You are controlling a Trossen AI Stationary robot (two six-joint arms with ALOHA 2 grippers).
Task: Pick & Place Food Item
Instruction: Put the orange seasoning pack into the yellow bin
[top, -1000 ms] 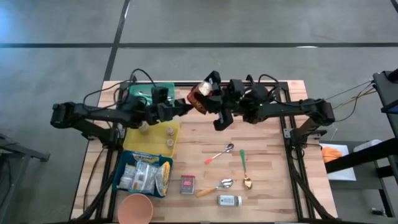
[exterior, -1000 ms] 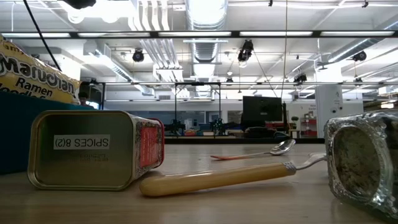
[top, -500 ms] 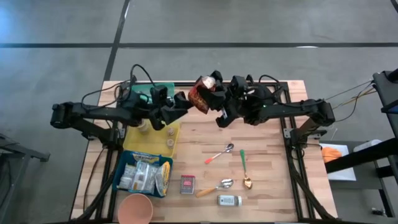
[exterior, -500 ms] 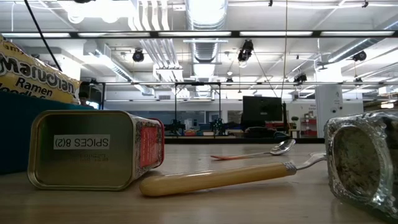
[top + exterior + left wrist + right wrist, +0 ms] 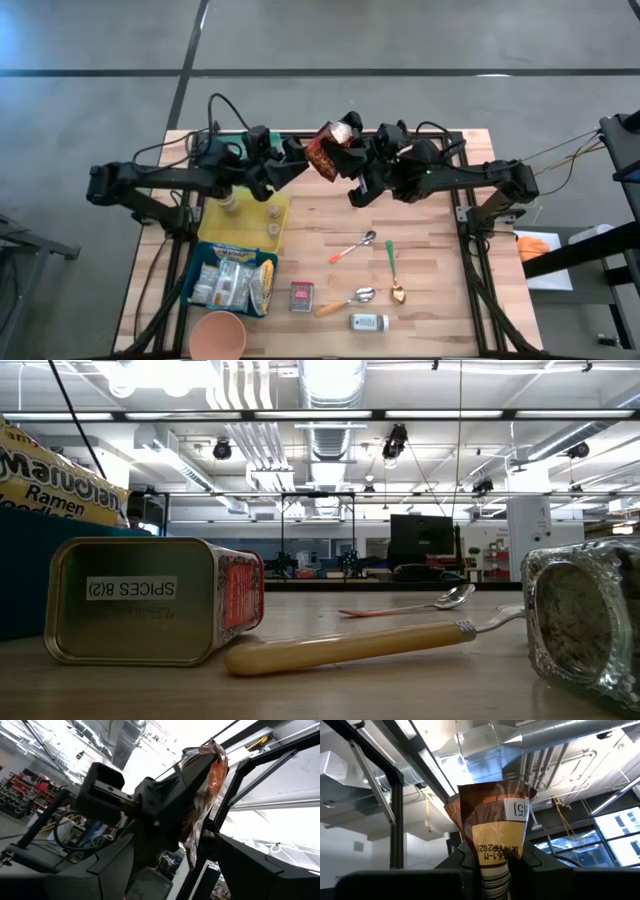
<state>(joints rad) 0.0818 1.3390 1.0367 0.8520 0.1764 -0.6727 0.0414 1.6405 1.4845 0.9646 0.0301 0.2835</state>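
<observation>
Food pouch (image 5: 323, 153), brown, labelled ground beef, hangs in the air above the far edge of the tabletop (image 5: 430, 250), btwn both arms. Right tool (image 5: 338, 150) is clamped on its lower end; we see the fingers pinching it in the right wrist view (image 5: 492, 847). Left tool (image 5: 296, 160) sits just beside the pouch, fingers spread, nothing in them.

Risk, as we judge it: looks like a handover w/ left not gripping. If right lets go early, pouch drops. Foil is slick & floppy; a shallow pinch could slip.
</observation>
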